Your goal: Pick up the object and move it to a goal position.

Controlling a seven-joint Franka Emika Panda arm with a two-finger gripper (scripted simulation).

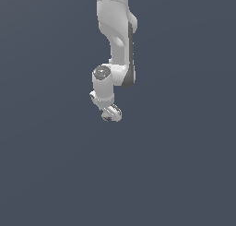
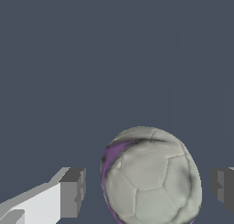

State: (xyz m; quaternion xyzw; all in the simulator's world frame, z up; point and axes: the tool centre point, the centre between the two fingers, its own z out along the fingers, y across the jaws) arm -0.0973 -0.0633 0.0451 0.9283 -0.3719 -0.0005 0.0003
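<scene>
We are hanging our white arm (image 1: pixel 117 40) down against a flat slate-grey backdrop (image 1: pixel 184 165), and it is taking up far more of the exterior view than anything else. At its lower end the gripper (image 1: pixel 110 113) is pointing downward, and the ball (image 1: pixel 109 118) is showing there only as a speck at the fingertips.

In the wrist view the ball (image 2: pixel 153 175) is looking much bigger: a grey-white, panelled thing with a purple smear along one side, sitting between our two fingers (image 2: pixel 68 193). We are keeping the jaws spread, with a clear gap showing between each pad and the ball, so nothing is gripped yet.

What we are worrying about is the closing. The ball is sitting nearer one pad than the other, so we judge that the nearer pad could be touching first and nudging it sideways, and a round thing could be rolling out from between the pads. If we are squeezing above or below its widest part, it may be squirting free instead of seating.

Around the jaws we are seeing nothing else. We are seeing no goal marker either, and whether the ball is resting on a surface we cannot tell.
</scene>
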